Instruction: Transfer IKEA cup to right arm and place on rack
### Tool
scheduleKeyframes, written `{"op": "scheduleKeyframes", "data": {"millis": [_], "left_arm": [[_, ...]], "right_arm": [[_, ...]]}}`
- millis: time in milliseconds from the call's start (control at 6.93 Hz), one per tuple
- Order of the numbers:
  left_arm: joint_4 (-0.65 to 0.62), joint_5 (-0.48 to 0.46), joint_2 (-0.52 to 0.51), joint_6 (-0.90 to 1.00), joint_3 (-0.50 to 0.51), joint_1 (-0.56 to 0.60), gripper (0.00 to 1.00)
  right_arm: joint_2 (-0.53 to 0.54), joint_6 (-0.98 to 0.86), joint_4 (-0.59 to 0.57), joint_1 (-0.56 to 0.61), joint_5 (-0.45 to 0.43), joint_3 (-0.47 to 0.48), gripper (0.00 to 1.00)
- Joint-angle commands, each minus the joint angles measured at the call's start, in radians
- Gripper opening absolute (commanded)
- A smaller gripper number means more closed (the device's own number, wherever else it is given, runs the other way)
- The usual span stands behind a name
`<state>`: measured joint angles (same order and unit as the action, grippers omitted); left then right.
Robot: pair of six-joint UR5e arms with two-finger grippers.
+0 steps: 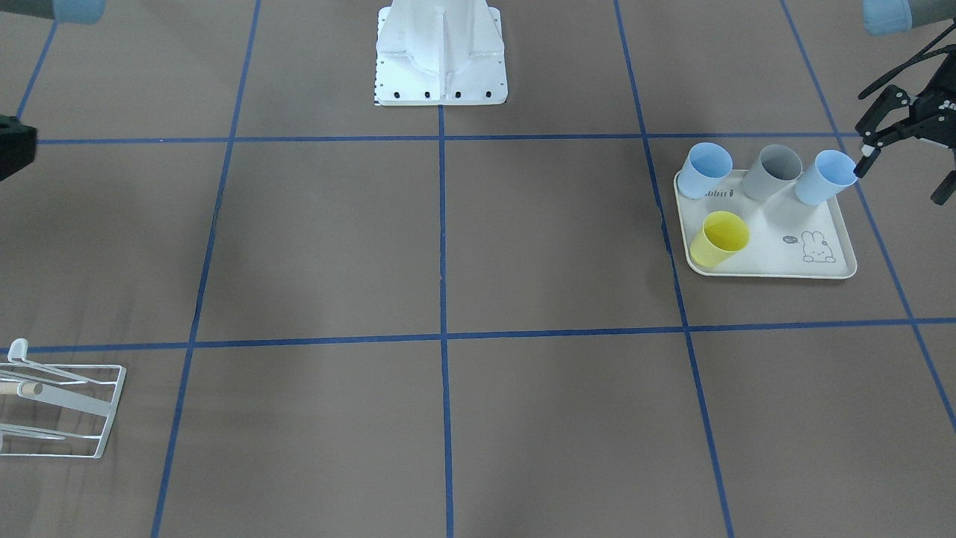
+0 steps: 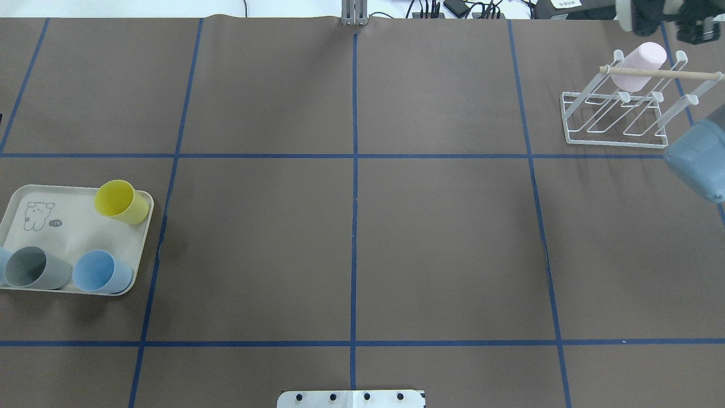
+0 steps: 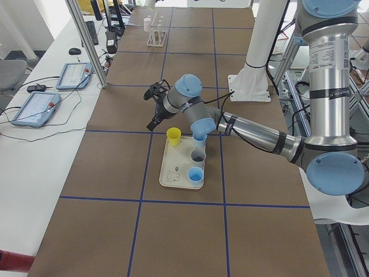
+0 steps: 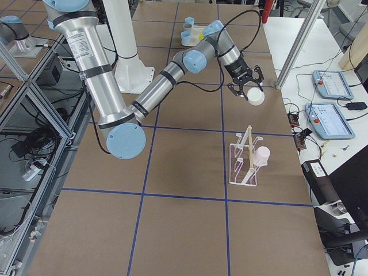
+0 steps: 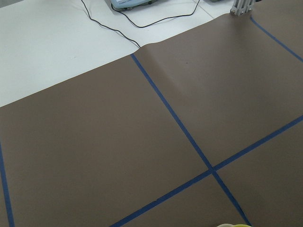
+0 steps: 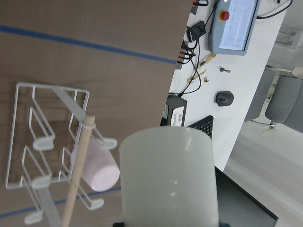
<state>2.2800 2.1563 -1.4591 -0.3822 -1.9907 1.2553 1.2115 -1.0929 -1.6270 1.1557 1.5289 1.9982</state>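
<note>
A white IKEA cup [image 6: 168, 175] fills the right wrist view, held in my right gripper [image 4: 246, 86] above the table, a little apart from the white wire rack [image 4: 244, 164]. A pink cup [image 2: 640, 65] hangs on the rack [image 2: 617, 113] under its wooden dowel. My left gripper [image 1: 904, 175] is open and holds nothing. Its fingertips are high above a light blue cup [image 1: 825, 177] on the cream tray [image 1: 821, 261].
The tray also carries a grey cup [image 1: 773, 172], another light blue cup [image 1: 706, 170] and a yellow cup [image 1: 718, 237]. The robot's white base [image 1: 441, 52] stands at the table's middle edge. Tablets and cables lie beyond the operators' edge.
</note>
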Motion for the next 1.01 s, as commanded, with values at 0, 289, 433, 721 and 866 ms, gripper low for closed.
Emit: {"op": "scheduleKeyframes", "data": {"millis": [0, 289, 433, 721, 866], "left_arm": [[-0.001, 0.0, 0.0, -0.004, 0.001, 0.0, 1.0], [0.001, 0.0, 0.0, -0.012, 0.003, 0.0, 1.0], [0.001, 0.0, 0.002, -0.012, 0.003, 0.0, 1.0], [0.004, 0.0, 0.005, -0.012, 0.003, -0.002, 1.0], [0.004, 0.002, 0.005, -0.012, 0.003, -0.002, 1.0]], "right_arm": [[0.006, -0.321, 0.01, 0.1, -0.024, -0.126, 0.0], [0.049, -0.324, 0.185, 0.101, -0.082, -0.259, 0.0], [0.066, -0.341, 0.285, 0.101, -0.085, -0.333, 0.0], [0.072, -0.413, 0.305, 0.041, -0.165, -0.369, 0.0], [0.089, -0.415, 0.306, 0.024, -0.176, -0.381, 0.0]]}}
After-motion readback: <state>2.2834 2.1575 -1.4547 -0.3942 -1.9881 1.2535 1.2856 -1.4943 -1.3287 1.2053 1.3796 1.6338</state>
